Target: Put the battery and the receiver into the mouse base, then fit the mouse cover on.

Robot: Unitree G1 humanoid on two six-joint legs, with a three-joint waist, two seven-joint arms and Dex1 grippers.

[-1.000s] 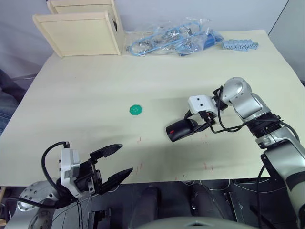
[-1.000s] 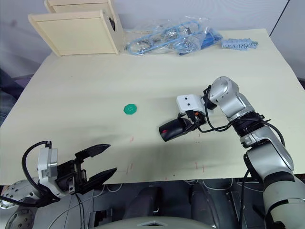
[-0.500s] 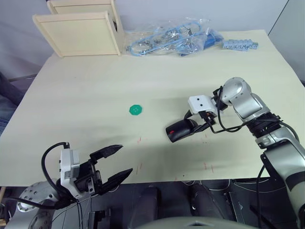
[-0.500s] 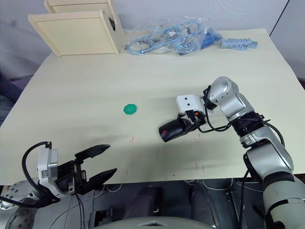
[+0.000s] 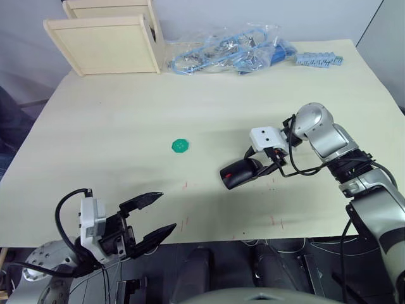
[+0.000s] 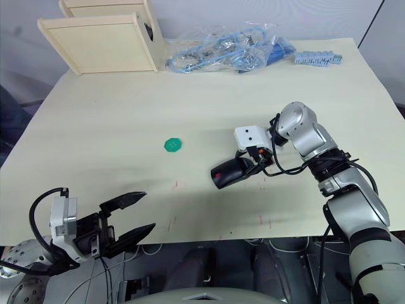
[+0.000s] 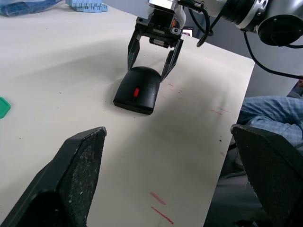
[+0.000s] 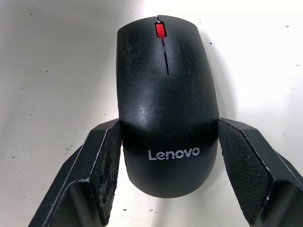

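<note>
On the pale wooden bench [image 5: 114, 126], the glossy black mouse cover [image 8: 165, 101] sits fitted on its base, right of the green round disc [image 5: 180, 146]. The right gripper [image 5: 261, 166] straddles its rear, fingers flanking it; the left gripper [image 5: 150, 217] hangs wide at the near edge.

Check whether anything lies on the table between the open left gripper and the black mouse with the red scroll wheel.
Nothing visible does. The beige table is bare between the left gripper and the black mouse. The green round disc lies off to the side, and the right gripper straddles the mouse's rear.
</note>
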